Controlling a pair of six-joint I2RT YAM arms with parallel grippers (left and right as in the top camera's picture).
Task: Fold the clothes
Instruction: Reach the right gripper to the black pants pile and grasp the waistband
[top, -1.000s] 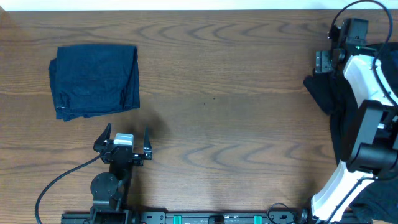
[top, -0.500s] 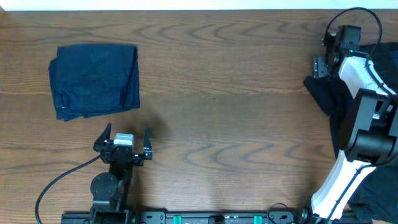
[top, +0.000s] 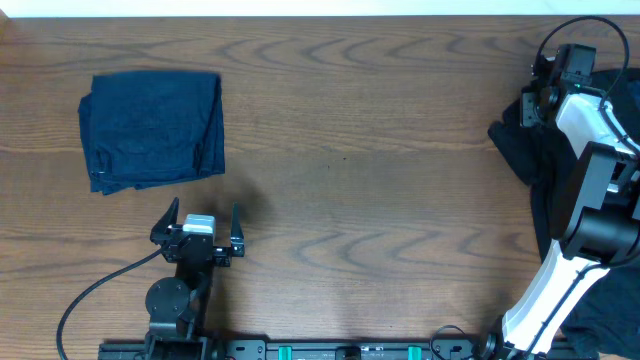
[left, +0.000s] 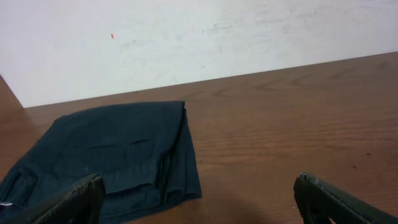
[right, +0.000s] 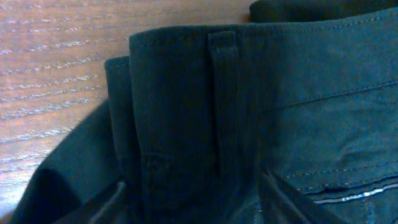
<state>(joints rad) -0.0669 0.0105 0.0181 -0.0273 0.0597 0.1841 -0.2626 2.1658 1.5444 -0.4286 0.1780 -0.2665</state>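
Right gripper (right: 196, 196) at 2 o'clock straddles the black garment (right: 323, 124) at its waistband (right: 186, 68), jaws apart — left gripper (top: 203, 212), 7 o'clock, gapes wide.

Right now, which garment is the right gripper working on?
The black one, bunched at the table's right edge, with the right gripper straddling its waistband. The navy one lies folded far left, untouched.

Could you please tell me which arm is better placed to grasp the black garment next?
Right. The right gripper hangs over the waistband of the black garment, fingers apart either side of a belt loop. The left gripper sits open across the table, beside the folded navy garment.
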